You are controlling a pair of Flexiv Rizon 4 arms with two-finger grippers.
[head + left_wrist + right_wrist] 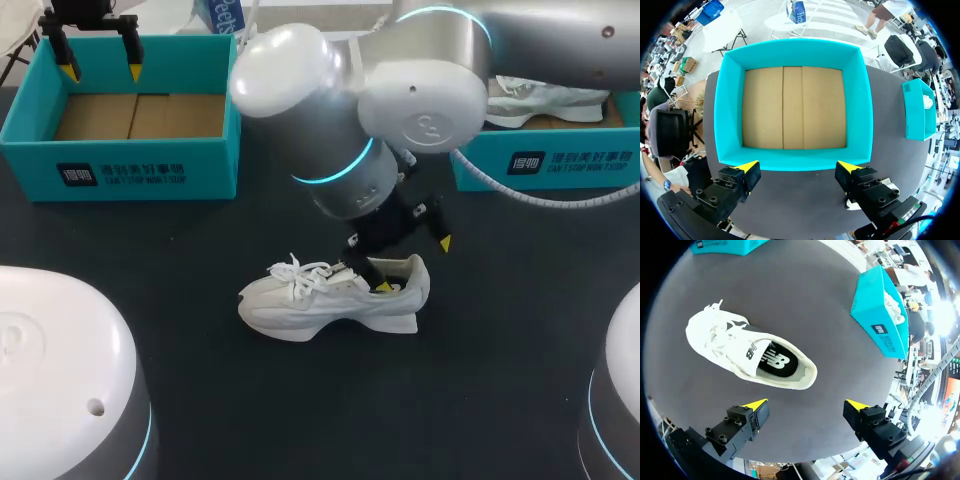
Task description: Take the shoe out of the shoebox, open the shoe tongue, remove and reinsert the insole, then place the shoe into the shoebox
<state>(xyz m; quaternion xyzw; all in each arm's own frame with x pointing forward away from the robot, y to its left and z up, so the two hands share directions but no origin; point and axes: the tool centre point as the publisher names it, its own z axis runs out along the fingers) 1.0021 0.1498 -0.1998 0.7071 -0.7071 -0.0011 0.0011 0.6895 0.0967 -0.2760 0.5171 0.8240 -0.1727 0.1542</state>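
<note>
Right hand [806, 405] spread wide; white shoe [755, 357] upright on table [840, 347] just ahead.

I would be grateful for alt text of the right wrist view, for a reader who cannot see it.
A white shoe stands on its sole on the dark table, its black insole showing, just ahead of the right gripper, whose yellow-tipped fingers are open and hold nothing. Farther off stands a teal shoebox holding a second shoe.
</note>
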